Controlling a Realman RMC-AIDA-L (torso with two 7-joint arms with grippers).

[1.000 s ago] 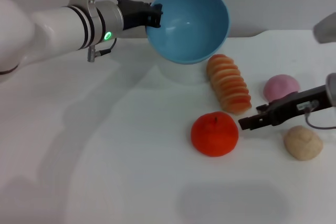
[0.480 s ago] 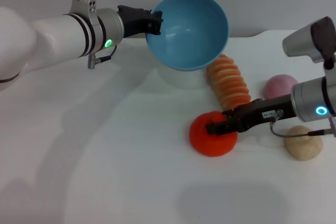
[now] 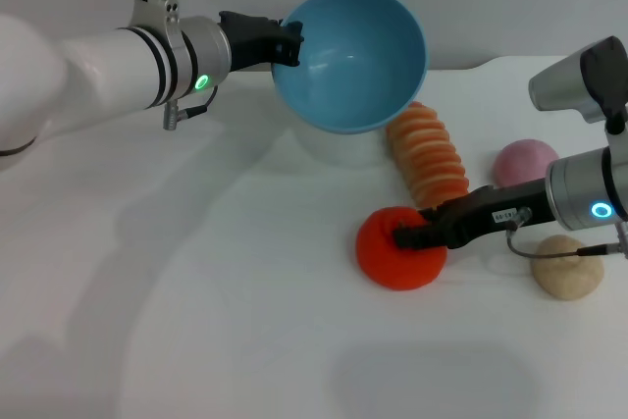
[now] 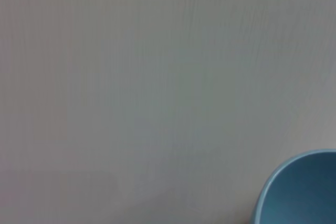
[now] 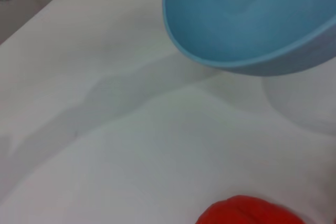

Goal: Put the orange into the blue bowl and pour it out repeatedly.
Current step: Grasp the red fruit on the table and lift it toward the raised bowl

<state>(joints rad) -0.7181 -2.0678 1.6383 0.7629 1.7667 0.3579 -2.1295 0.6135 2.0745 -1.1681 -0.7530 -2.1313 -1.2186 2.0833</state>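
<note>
The blue bowl (image 3: 353, 51) hangs tilted above the table at the back, its empty inside facing forward. My left gripper (image 3: 285, 41) is shut on its left rim. The bowl also shows in the left wrist view (image 4: 302, 195) and the right wrist view (image 5: 252, 19). The orange (image 3: 388, 257) lies on the white table, in front of and below the bowl. My right gripper (image 3: 407, 239) reaches in from the right and is closing on the orange's top, which looks pressed in. A part of the orange shows in the right wrist view (image 5: 247, 211).
A ridged orange-and-cream roll (image 3: 427, 159) lies just behind the orange. A pink ball (image 3: 527, 161) and a beige ball (image 3: 566, 267) lie at the right, near my right arm. A faint shadow lies under the bowl.
A second ago my right gripper was beside the orange on its right; it moved left onto the orange and began closing on its top. The bowl dropped slightly, then held still.
</note>
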